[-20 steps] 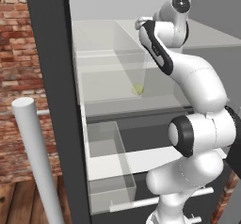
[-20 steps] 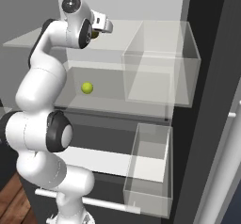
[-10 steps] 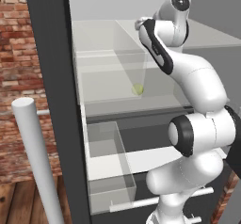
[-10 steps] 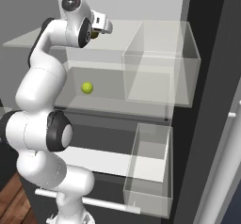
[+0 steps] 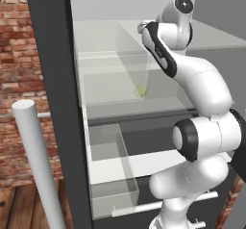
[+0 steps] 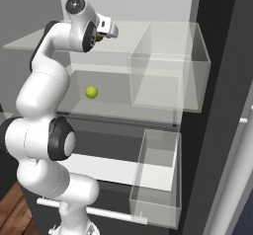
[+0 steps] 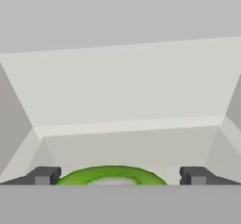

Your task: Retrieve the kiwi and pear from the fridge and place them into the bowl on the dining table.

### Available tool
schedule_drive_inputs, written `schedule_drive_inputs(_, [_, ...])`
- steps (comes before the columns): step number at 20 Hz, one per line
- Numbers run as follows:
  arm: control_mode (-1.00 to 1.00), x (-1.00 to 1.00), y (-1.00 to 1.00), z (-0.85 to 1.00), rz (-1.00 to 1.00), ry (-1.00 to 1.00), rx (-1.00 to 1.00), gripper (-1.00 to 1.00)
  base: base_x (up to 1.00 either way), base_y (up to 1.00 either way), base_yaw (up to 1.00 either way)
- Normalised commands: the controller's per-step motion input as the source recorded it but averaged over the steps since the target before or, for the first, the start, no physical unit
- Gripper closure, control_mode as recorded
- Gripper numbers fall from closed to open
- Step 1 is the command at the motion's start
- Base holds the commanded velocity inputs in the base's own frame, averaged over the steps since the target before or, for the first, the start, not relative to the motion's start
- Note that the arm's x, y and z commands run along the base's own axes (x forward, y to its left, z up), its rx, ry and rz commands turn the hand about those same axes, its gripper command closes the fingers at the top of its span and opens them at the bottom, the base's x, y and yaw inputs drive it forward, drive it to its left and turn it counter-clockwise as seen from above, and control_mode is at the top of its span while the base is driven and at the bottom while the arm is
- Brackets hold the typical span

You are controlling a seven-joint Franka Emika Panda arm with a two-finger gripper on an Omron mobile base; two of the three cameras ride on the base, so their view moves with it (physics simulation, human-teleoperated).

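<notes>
Gripper (image 7: 120,176) stood fully released just over the fridge's (image 5: 53,103) upper glass shelf (image 6: 118,44), jaws straddling a green-edged fruit on that shelf, likely the kiwi (image 7: 94,175); the pear (image 6: 91,92) lay one level under that shelf. Risk: the fruit sat only at the fingertips, so closing now could pinch its near edge and squirt it back along that shelf. Versus half a second and a second earlier, arm and pear hadn't visibly moved.
</notes>
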Motion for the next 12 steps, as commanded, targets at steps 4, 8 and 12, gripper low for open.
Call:
schedule_drive_inputs(4, [-1.00,0.15,0.00,-0.24,0.00,0.00,0.00,-1.00,0.00,0.00,0.00])
schedule_drive_inputs(8, [-1.00,0.15,0.00,-0.27,0.00,0.00,0.00,-1.00,0.00,0.00,0.00])
schedule_drive_inputs(12, [-1.00,0.11,0.01,-0.28,0.00,0.00,0.00,-1.00,0.00,0.00,0.00])
